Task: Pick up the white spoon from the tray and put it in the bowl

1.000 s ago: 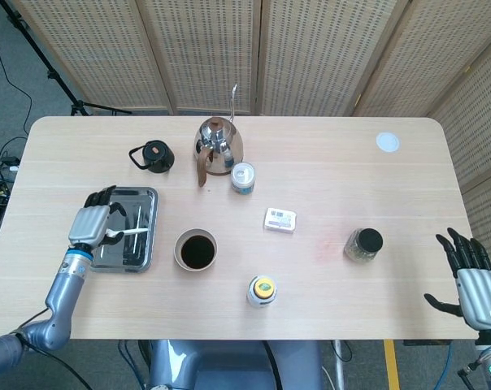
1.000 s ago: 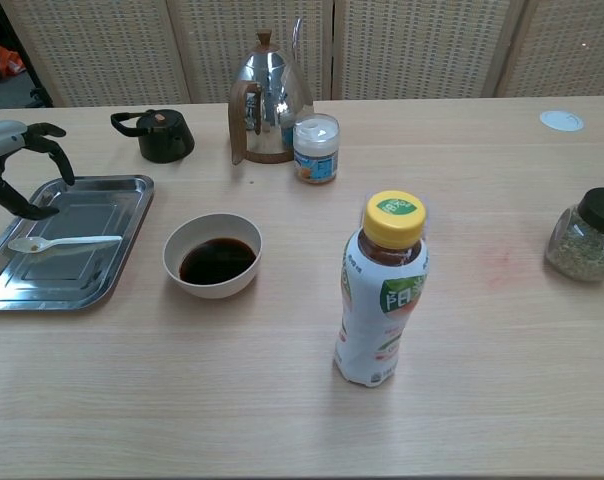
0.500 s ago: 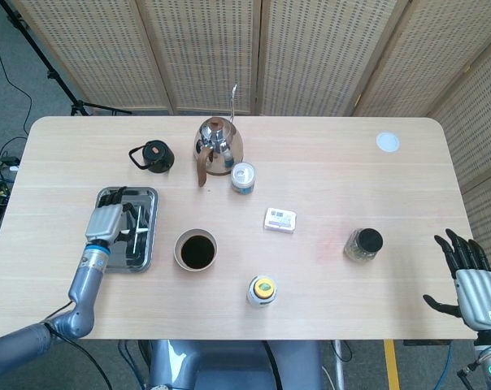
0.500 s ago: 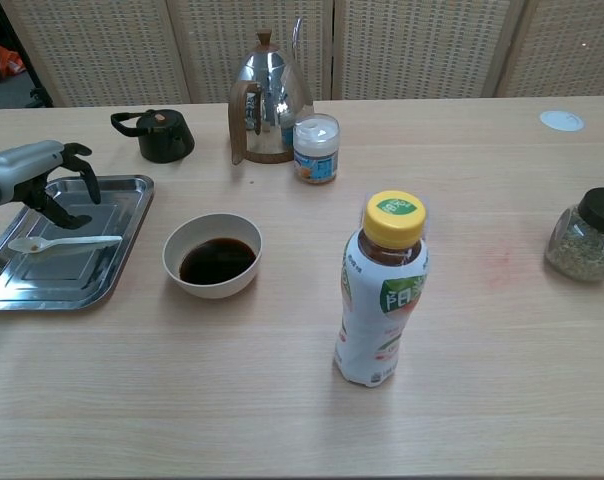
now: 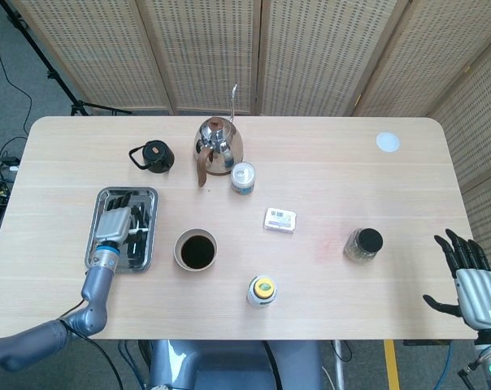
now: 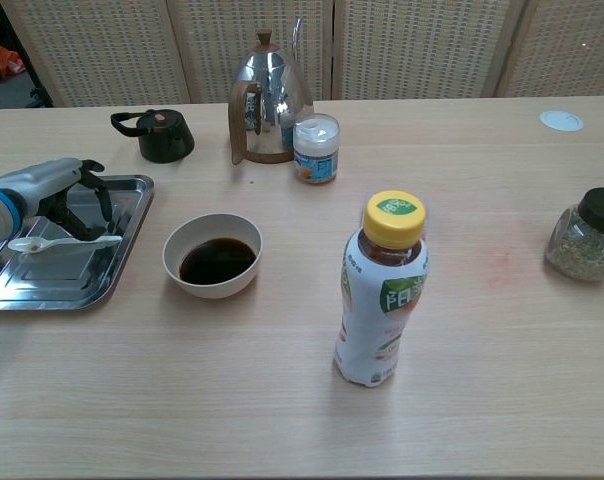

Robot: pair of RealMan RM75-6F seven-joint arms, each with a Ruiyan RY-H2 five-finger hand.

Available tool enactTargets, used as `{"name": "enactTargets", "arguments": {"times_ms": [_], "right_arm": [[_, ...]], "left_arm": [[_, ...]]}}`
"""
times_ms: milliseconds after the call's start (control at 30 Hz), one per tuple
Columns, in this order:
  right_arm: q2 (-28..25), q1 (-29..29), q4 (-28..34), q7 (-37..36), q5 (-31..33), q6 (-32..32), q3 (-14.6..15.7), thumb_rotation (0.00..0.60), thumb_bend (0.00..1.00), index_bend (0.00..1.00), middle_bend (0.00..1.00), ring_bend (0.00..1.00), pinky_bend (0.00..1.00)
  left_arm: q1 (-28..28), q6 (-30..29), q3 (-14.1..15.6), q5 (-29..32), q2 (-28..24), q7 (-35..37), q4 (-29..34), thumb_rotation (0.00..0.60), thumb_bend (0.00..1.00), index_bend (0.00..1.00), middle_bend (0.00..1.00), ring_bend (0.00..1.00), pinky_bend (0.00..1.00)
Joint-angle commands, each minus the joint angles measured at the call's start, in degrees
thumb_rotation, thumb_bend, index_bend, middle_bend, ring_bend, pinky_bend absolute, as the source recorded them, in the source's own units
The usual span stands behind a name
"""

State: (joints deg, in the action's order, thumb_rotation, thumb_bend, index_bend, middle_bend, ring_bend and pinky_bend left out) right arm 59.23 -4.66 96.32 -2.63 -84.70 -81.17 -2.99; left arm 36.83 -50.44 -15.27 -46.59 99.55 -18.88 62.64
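The white spoon (image 6: 62, 242) lies flat in the metal tray (image 6: 44, 286) at the table's left, its handle pointing toward the bowl. My left hand (image 6: 60, 186) hovers over the tray, fingers (image 6: 100, 192) apart and curved down just behind the spoon's handle; nothing is gripped. In the head view this hand (image 5: 115, 221) covers about half of the tray (image 5: 154, 229) and hides most of the spoon. The white bowl (image 6: 212, 255) of dark liquid (image 5: 196, 249) stands just right of the tray. My right hand (image 5: 471, 281) hangs open off the table's near right corner.
A steel kettle (image 6: 270, 95), a black lidded pot (image 6: 154, 134) and a small jar (image 6: 315, 148) stand behind the bowl. A yellow-capped bottle (image 6: 384, 290) is near the front, with a white box (image 5: 280, 219) and a dark-lidded jar (image 5: 363, 244) to its right.
My left hand has moved from the tray's left edge inward over the tray, ending above the spoon. The spoon and the right hand have stayed put.
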Motion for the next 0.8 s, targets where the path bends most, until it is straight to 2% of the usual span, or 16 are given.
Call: {"name": "enactTargets", "arguments": {"times_ms": [33, 800], "right_arm": [[0.0, 0.0, 0.0, -0.1, 0.0, 0.1, 0.0, 0.6, 0.0, 0.04, 0.0, 0.0, 0.0], [-0.3, -0.2, 0.0, -1.2, 0.2, 0.3, 0.0, 0.6, 0.0, 0.04, 0.0, 0.0, 0.0]], "left_arm": [[0.1, 0.1, 0.0, 0.4, 0.3, -0.1, -0.6, 0.6, 0.37, 0.54, 0.0, 0.0, 0.0], [2.1, 1.8, 0.4, 2.1, 5.2, -2.5, -7.3, 0.6, 0.37, 0.54, 0.0, 0.0, 0.0]]}}
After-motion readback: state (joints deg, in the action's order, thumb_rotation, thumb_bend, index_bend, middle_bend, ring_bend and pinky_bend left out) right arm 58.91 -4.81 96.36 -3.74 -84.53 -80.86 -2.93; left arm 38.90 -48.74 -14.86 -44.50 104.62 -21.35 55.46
